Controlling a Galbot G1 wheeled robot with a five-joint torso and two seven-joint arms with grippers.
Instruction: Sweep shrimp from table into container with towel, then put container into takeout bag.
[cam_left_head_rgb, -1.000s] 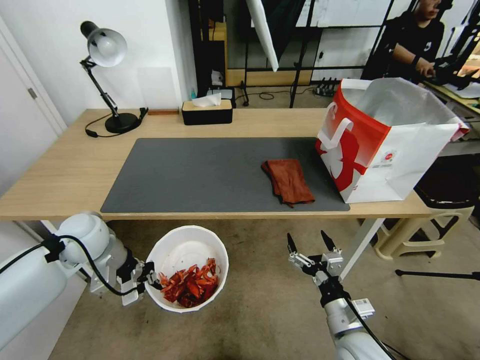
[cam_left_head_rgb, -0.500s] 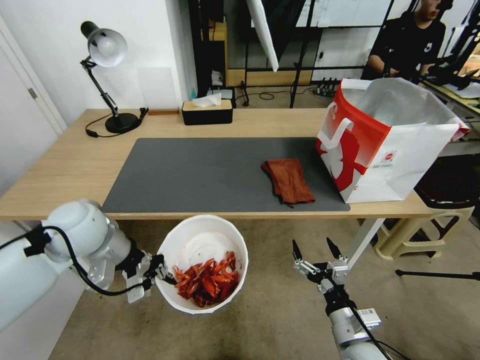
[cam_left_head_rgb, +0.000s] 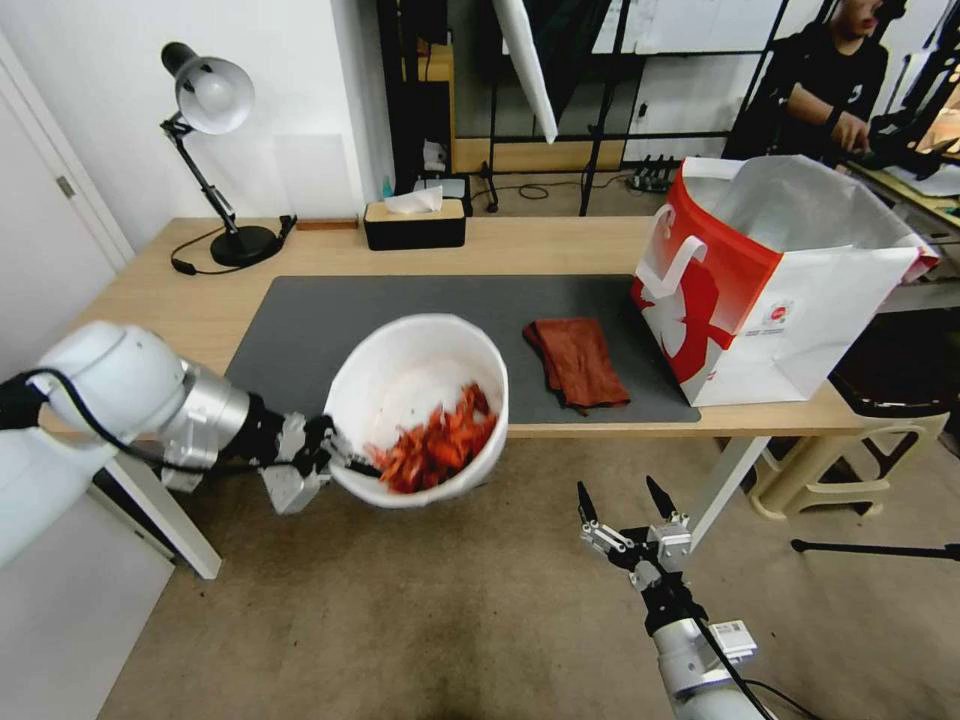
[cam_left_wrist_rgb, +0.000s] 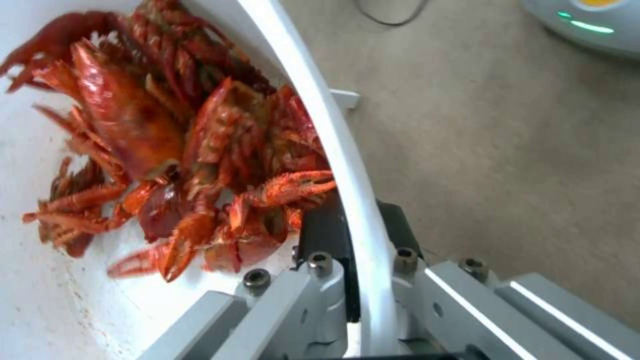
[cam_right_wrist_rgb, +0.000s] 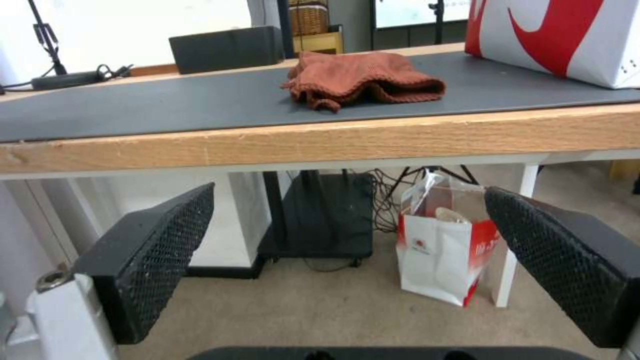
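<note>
Head view: your left gripper (cam_left_head_rgb: 335, 462) is clamped on the near rim of the container (cam_left_head_rgb: 420, 400), holding it in the air at the front edge of the table (cam_left_head_rgb: 150, 310), tipped somewhat toward the robot. The shrimp (cam_left_head_rgb: 435, 450) lie heaped against the container's lower wall. The bowl overlaps the near edge of the grey mat (cam_left_head_rgb: 400, 320) from this angle; whether it is above the table or just in front of it you cannot tell for certain.

Left wrist view: one finger (cam_left_wrist_rgb: 323, 235) sits inside the container (cam_left_wrist_rgb: 347, 165) wall and the other outside, pinching the white rim, with shrimp (cam_left_wrist_rgb: 180, 150) piled right against the inner finger.

Your right gripper (cam_left_head_rgb: 628, 512) hangs low, in front of the table and below its edge, fingers spread wide, holding nothing. Right wrist view: both pads (cam_right_wrist_rgb: 167, 245) well apart, the towel (cam_right_wrist_rgb: 363, 80) lying folded on the mat above.

The takeout bag (cam_left_head_rgb: 780, 280) stands upright and open at the table's right end, just beside the towel (cam_left_head_rgb: 578, 362).
</note>
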